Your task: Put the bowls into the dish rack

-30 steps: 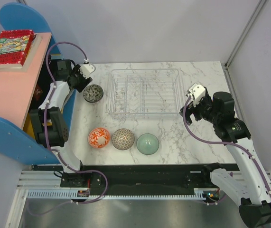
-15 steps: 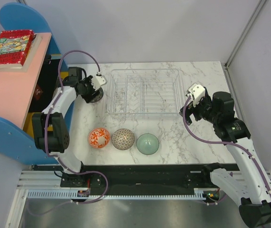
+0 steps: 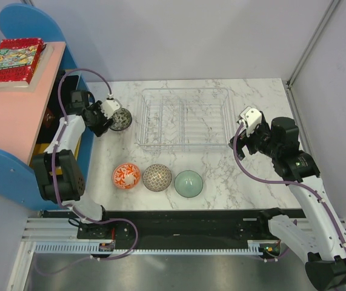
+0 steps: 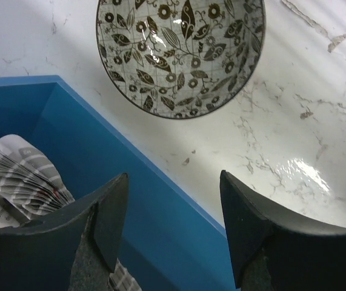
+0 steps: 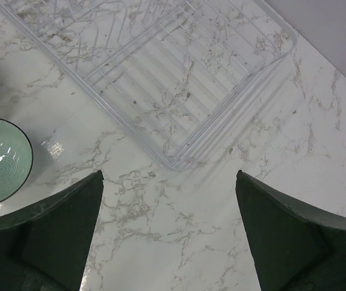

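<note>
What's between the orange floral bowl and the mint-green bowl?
The beige lattice bowl sits between the orange floral bowl and mint-green bowl, shown in the top view.

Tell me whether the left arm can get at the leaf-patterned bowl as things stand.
Probably yes: the left claw is open just short of the leaf-patterned bowl, only bare marble between them; the blue shelf edge sits to one side.

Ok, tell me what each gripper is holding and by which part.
Nothing is held. The left gripper is open, and the round dark-leaf-patterned ceramic bowl lies ahead of it, untouched. The right gripper hangs open near the clear plastic dish rack.
</note>
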